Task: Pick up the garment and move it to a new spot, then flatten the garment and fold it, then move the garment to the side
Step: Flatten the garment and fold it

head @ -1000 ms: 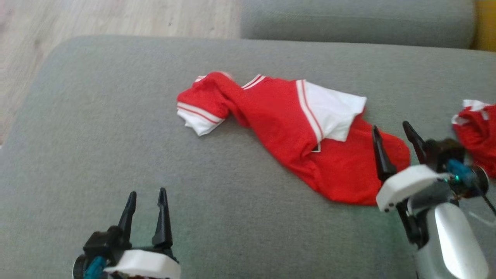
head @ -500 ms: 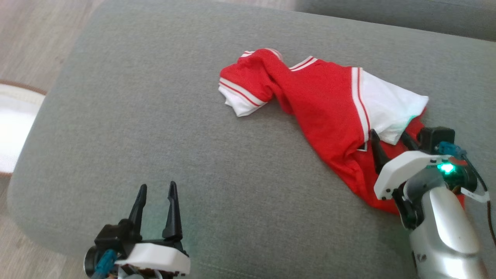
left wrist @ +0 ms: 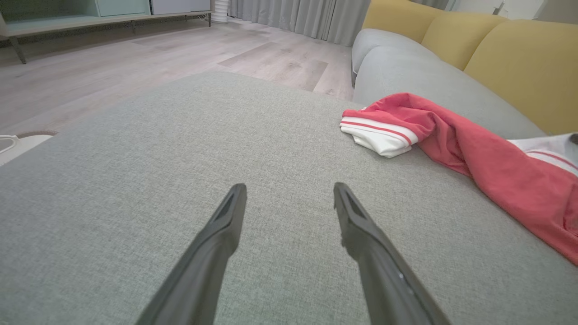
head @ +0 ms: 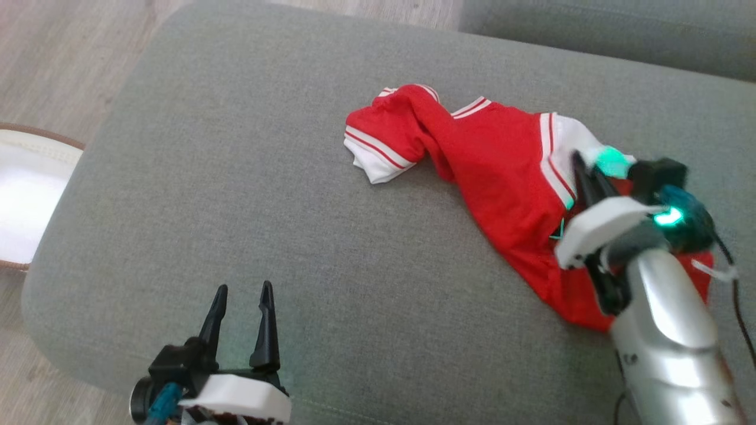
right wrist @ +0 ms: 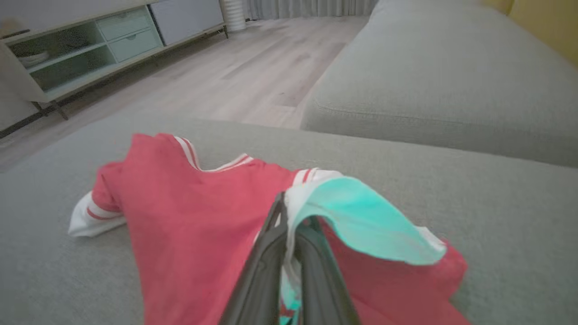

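Jaws of right gripper [head: 585, 166] clamp the garment [head: 496, 159] at its white part; jaws of left gripper [head: 244, 287] stand wide over the sofa [head: 236, 177].

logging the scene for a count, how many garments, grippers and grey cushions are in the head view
garments: 1, the red and white garment
grippers: 2, left gripper open, right gripper shut on the garment
grey cushions: 2, near cushion, far cushion
total: 5
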Motion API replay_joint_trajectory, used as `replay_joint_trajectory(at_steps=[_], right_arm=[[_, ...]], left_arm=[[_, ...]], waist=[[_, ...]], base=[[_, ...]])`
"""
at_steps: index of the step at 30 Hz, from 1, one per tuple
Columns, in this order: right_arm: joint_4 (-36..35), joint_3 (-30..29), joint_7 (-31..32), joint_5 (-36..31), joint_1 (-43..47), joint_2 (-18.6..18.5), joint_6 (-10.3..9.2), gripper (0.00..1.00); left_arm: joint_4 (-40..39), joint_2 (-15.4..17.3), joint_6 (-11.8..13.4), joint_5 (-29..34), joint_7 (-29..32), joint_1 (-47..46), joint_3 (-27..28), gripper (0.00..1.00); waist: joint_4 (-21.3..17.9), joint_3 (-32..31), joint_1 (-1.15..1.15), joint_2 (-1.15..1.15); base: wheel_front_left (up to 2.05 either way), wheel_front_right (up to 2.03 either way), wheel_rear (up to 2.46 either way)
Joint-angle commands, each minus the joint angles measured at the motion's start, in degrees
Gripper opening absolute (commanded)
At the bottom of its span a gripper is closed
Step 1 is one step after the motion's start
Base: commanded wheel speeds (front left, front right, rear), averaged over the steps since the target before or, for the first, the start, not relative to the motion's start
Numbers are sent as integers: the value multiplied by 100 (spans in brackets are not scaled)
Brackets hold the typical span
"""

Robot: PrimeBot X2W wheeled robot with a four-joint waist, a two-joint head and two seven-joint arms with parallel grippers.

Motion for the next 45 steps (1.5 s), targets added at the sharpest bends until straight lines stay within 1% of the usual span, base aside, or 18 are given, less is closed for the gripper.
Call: replay_joint_trajectory(at_steps=[1, 3, 6, 9, 12, 13, 16, 17, 18, 19, 23, 27, 32, 34, 37, 45], right_arm=[[-248, 381, -104, 111, -330, 15, -4, 0], [-343, 805, -127, 267, -380, 15, -4, 0], [-546, 1673, -32, 525, -395, 15, -4, 0], [-731, 2662, 222, 654, -353, 15, -4, 0], [-779, 3584, 551, 603, -278, 15, -4, 0], [-779, 3584, 551, 603, -278, 15, -4, 0], [-732, 4267, 720, 437, -234, 15, -4, 0], [-699, 4438, 736, 360, -225, 15, -4, 25], [-666, 4577, 738, 292, -207, 15, -4, 48], [-650, 4691, 726, 236, -185, 15, -4, 100], [-611, 5016, 631, 115, -115, 15, -4, 100], [-784, 4934, 410, 51, -76, 15, -4, 100], [-1097, 4506, 239, 44, 115, 15, -4, 100], [-1254, 4217, 164, -10, 233, 15, -4, 100], [-1514, 3634, 17, -101, 491, 15, -4, 100], [-2233, 2090, -207, -196, 1465, 15, -4, 100]], left_arm=[[-124, 34, -13, 52, -71, -91, 228, 100], [-114, 33, -19, 56, -62, -78, 197, 100], [-115, 36, -25, 51, -44, -57, 164, 100], [-139, 48, -14, 38, -36, -37, 163, 100], [-158, 55, -5, 22, -36, -27, 176, 100], [-158, 55, -5, 22, -36, -27, 176, 100], [-169, 43, 5, 13, -39, -24, 187, 100], [-170, 36, 8, 12, -40, -24, 191, 100], [-170, 30, 13, 10, -42, -20, 197, 100], [-167, 26, 16, 8, -43, -15, 207, 100], [-158, 10, 24, 1, -50, 3, 250, 100], [-151, 6, 15, 24, -54, -14, 253, 100], [-128, 28, -4, 44, -55, -62, 247, 100], [-138, 41, -3, 50, -51, -77, 248, 100], [-132, 62, -9, 72, -19, -121, 219, 100], [-84, 97, -19, 88, 78, -242, 166, 100]], waist=[[25, -66, 0, 0], [63, -132, 0, 0], [137, -207, 0, 0], [208, -232, 0, 0], [266, -214, 0, 0], [266, -214, 0, 0], [296, -186, 0, 0], [300, -180, 0, 0], [297, -174, 0, 0], [286, -169, 0, 0], [179, -168, 0, 0], [-51, -206, 0, 0], [-316, -285, 0, 0], [-433, -319, 0, 0], [-591, -402, 0, 0], [-1088, -681, 0, 0]], base=[[0, 0, 0], [0, 0, 0], [0, 0, 0], [0, 0, 0], [0, 0, 0], [0, 0, 0], [0, 0, 0], [0, 0, 0], [0, 0, 0], [0, 0, 0], [0, 0, 0], [0, 0, 0], [0, 0, 0], [0, 0, 0], [0, 0, 0], [0, 0, 0]])
